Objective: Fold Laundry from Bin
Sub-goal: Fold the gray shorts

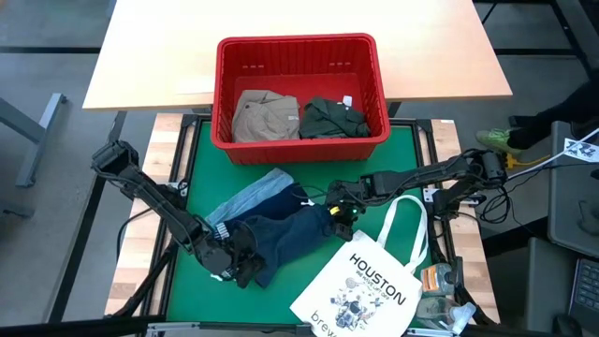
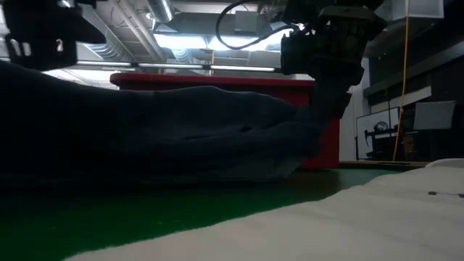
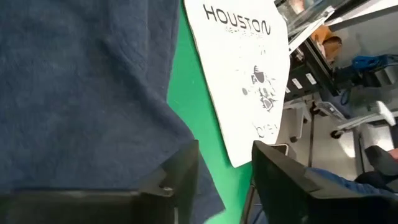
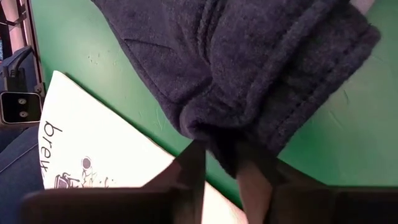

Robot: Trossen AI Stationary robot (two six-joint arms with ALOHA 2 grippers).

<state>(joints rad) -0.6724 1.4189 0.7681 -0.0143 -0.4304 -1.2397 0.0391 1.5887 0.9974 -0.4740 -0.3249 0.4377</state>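
Note:
A navy garment [image 1: 281, 234] lies bunched on the green mat [image 1: 201, 281], overlapping a light blue denim garment [image 1: 255, 195] on its far side. My left gripper [image 3: 227, 180] stands open at the navy garment's near left end [image 1: 239, 265], the cloth's edge running under one finger. At the garment's right end [image 1: 339, 213] is my right gripper [image 4: 221, 177], slightly open around the cloth. The red bin [image 1: 301, 140] at the far side holds a khaki-tan garment [image 1: 265, 117] and a dark green one [image 1: 329, 116]. My left gripper has the navy garment's edge [image 3: 186, 140] beside one finger [image 3: 180, 177]; whether it touches the cloth I cannot tell. My right gripper has a gathered fold at the navy garment's right end [image 4: 214, 140] between its two fingers, slanting down from the table's right. The fold is drawn up a little [image 2: 312, 123]; the rest lies on the mat.
A white tote bag printed "HOUSTON" [image 1: 370, 285] lies on the mat's near right corner, its handle [image 1: 412, 225] looping toward my right arm. Bare green mat shows at the left and between the bin and the garments. Clutter sits off the mat's near right corner [image 1: 440, 281].

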